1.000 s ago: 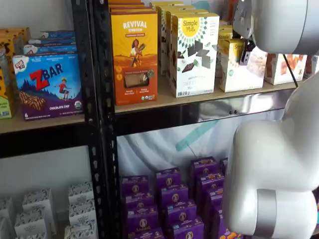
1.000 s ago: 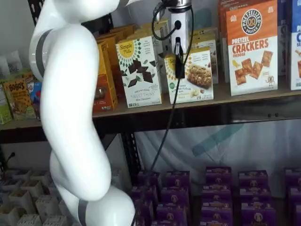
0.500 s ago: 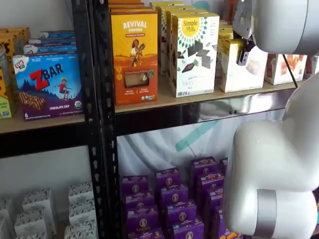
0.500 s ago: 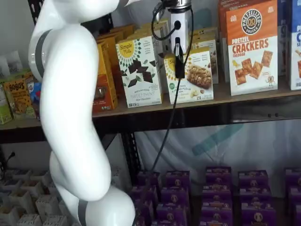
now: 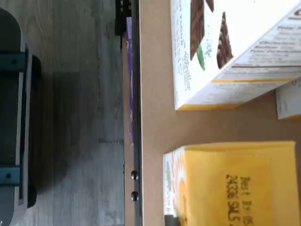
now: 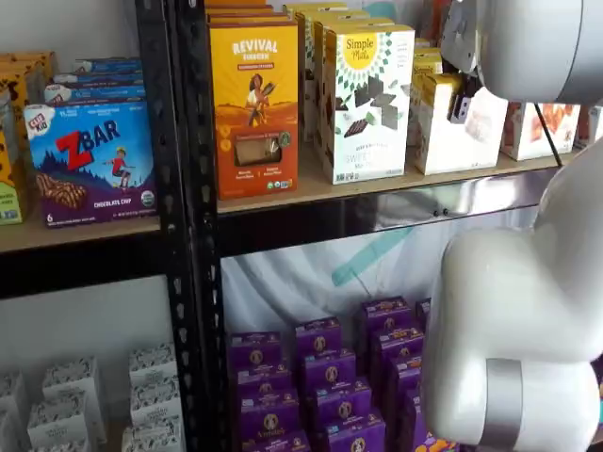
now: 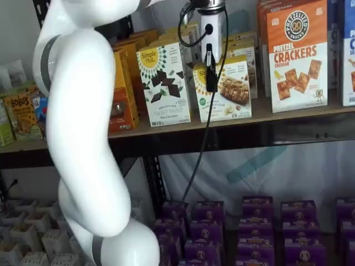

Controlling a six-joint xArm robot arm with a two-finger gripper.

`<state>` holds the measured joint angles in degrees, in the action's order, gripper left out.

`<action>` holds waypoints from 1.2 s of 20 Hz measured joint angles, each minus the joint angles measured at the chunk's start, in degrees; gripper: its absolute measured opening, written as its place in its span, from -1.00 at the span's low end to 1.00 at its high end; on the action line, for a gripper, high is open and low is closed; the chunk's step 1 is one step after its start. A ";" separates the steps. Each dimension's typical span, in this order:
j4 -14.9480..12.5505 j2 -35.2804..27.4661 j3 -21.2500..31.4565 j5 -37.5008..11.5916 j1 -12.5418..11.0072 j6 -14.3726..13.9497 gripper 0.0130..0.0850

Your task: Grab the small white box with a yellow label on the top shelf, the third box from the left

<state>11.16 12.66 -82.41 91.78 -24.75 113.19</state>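
The small white box [image 7: 228,90] sits on the top shelf [image 7: 288,111]; your gripper's right at it, fingers side-on, can't tell if they're open or closing. Grab's left.

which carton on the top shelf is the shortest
The small white box with the yellow round logo, right by the gripper. The Simple Mills carton and Revival carton beside it stand taller.

The small white box [image 7: 224,90] has a mustard-yellow top (yellow round logo), beside a green-black patterned carton [image 7: 164,83].
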 joint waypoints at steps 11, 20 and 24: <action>-0.10 3.90 0.28 8.03 -0.91 0.08 -0.33; -0.87 11.08 5.38 11.45 -2.01 0.93 -0.33; -1.25 14.39 8.02 12.30 -2.59 1.49 -0.33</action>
<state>9.90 27.06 -74.38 104.08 -27.34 114.68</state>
